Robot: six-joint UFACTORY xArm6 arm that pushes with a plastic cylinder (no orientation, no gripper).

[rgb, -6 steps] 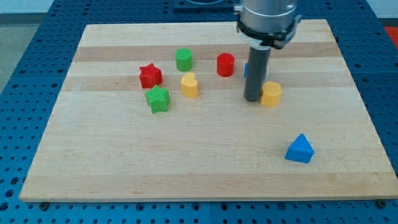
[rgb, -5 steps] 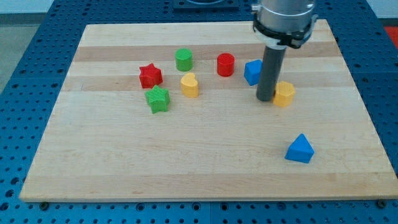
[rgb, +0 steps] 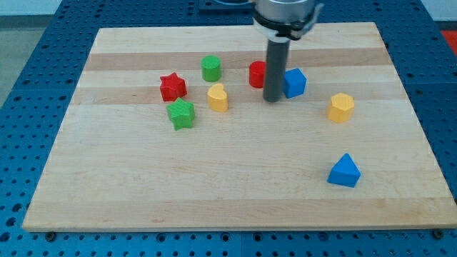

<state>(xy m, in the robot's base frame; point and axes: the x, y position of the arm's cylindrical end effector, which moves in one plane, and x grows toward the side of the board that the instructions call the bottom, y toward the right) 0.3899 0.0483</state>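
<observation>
**A:** Since the earlier frames, my tip (rgb: pixel 273 99) is sitting further toward the view's left: it was beside the yellow block (rgb: pixel 341 107), and now it is standing between the red cylinder (rgb: pixel 258 73) and the blue block (rgb: pixel 293 82). That yellow block is lying further toward the view's right than before, well apart from the rod.

**B:** And the jaws?

**A:** None are showing; the arm is ending in a plain dark rod, so nothing is spreading or pinching. The rod is partly hiding the red cylinder's right edge and is standing just beside the blue block. Whether it is touching either, I cannot tell.

**B:** What else is showing in this 1 camera view?

**A:** 5 more blocks are resting on the wooden board (rgb: pixel 214 185). Toward the view's left, the green cylinder (rgb: pixel 211 68), red star (rgb: pixel 172 86), green star (rgb: pixel 181 113) and yellow heart-like block (rgb: pixel 218 97) are sitting in a loose cluster, near one another but apart. A blue triangular block (rgb: pixel 345 171) is lying alone toward the view's bottom right.
</observation>
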